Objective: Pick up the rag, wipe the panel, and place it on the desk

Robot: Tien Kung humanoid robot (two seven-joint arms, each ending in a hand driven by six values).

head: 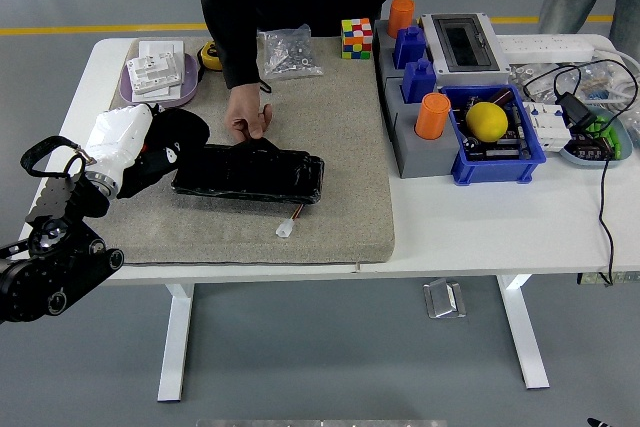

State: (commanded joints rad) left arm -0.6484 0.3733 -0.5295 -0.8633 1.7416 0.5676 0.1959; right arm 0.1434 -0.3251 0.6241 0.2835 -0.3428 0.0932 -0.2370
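Note:
A black panel [250,173] lies flat on the beige mat [330,117], with a small white connector [287,228] on a wire at its front edge. My left hand [120,139], white-shelled, is shut on a black rag [170,142] at the mat's left side, just off the panel's left end. A person's hand [247,115] presses on the panel's far edge and holds it still. The right arm does not show.
A purple tray [130,95] with white boxes sits at the back left, close behind my hand. A bag of screws [288,52], a colour cube [356,37], grey and blue bins [520,155] with orange cylinders and a yellow ball, and cables [603,187] lie right.

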